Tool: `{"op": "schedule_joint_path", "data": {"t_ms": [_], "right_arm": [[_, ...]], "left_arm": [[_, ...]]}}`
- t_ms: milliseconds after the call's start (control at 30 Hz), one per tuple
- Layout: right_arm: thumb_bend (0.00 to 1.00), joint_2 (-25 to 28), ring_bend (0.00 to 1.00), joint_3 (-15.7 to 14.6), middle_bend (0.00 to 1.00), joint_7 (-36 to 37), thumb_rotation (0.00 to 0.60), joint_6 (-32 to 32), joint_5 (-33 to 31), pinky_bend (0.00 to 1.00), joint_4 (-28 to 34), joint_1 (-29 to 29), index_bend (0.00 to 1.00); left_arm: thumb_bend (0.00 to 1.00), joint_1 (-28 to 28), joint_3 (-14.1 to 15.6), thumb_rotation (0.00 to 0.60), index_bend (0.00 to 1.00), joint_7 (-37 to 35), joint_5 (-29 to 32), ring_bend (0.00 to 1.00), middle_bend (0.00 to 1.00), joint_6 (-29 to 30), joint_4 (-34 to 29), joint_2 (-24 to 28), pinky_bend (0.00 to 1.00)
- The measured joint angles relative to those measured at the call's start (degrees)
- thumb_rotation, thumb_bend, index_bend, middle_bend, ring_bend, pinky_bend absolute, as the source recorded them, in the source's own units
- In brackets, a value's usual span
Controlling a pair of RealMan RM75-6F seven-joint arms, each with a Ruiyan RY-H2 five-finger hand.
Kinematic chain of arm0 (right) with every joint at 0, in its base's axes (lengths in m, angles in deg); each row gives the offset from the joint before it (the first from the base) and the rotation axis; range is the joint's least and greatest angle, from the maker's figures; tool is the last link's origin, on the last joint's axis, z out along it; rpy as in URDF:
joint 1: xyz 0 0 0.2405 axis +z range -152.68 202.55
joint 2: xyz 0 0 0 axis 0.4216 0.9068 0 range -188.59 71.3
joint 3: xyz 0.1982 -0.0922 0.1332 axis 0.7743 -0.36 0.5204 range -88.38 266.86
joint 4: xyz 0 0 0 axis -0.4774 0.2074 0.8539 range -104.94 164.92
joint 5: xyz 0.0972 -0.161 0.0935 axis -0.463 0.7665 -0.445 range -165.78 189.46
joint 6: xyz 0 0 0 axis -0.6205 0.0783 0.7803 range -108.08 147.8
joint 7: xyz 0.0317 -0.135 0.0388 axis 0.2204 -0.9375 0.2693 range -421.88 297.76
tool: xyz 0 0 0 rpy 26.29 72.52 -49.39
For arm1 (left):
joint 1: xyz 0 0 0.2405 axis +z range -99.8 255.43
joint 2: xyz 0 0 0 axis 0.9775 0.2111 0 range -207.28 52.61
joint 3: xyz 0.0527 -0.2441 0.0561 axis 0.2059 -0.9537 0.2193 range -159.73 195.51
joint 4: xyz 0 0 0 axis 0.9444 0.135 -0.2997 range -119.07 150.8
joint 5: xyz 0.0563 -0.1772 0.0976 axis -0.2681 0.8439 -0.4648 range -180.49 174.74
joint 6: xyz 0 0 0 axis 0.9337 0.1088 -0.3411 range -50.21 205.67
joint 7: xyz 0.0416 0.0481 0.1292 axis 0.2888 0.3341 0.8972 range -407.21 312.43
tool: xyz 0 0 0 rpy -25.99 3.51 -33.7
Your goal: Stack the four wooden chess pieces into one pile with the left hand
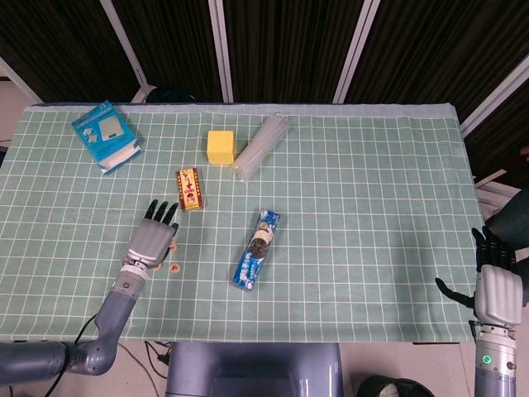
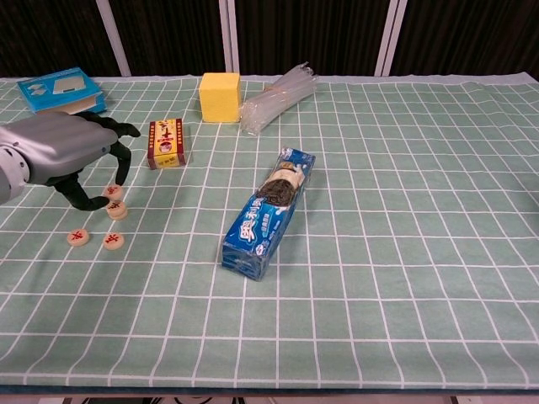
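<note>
Chess pieces, four flat wooden discs, lie near the counter's left front. My left robot hand [image 2: 63, 151] pinches one piece [image 2: 112, 191] just above a second piece [image 2: 117, 209]; contact between them cannot be confirmed. Two more pieces [image 2: 78, 237] [image 2: 113, 241] lie flat, faces up, side by side nearer the front. My right robot hand [image 1: 497, 289] rests off the counter's right edge, released, fingers apart. Green checked cloth [image 2: 404, 252] covers the counter; dark slatted panels stand behind.
</note>
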State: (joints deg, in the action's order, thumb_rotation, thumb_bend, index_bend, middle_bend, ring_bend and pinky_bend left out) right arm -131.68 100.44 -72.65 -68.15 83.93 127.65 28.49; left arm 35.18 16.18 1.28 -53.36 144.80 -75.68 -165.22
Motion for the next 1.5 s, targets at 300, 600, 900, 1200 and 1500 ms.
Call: {"op": "schedule_joint_path", "data": {"t_ms": [300,600,900,1200,1500], "right_arm": [[0.23,0.0,0.0,0.1,0.01,-0.1,0.6,0.0,-0.1,0.0,0.0,0.0,0.0],[0.23,-0.1,0.0,0.1,0.01,-0.2,0.6,-0.1,-0.2,0.0,-0.1,0.0,0.0],[0.23,-0.2,0.0,0.2,0.01,-0.2,0.6,-0.1,-0.3,0.0,-0.1,0.0,0.0],[0.23,-0.2,0.0,0.2,0.01,-0.2,0.6,-0.2,-0.3,0.0,-0.1,0.0,0.0],[0.23,-0.3,0.0,0.2,0.01,-0.6,0.6,-0.4,-0.1,0.0,-0.3,0.0,0.0]], "left_arm": [[0.34,0.4,0.2,0.6,0.49,1.5,-0.6,0.0,0.04,0.4,0.5,-1.0,0.0],[0.34,0.7,0.2,0.6,0.48,2.0,-0.9,0.0,0.04,0.1,0.6,-1.3,0.0],[0.34,1.1,0.0,0.6,0.48,2.5,-0.7,0.0,0.04,-0.1,1.3,-1.7,0.0],[0.34,1.3,-0.1,0.6,0.46,2.5,-1.1,0.0,0.04,-0.3,1.5,-1.8,0.0],[0.34,1.4,-0.2,0.6,0.45,3.1,-1.1,0.0,0.04,-0.4,1.3,-1.6,0.0]]}}
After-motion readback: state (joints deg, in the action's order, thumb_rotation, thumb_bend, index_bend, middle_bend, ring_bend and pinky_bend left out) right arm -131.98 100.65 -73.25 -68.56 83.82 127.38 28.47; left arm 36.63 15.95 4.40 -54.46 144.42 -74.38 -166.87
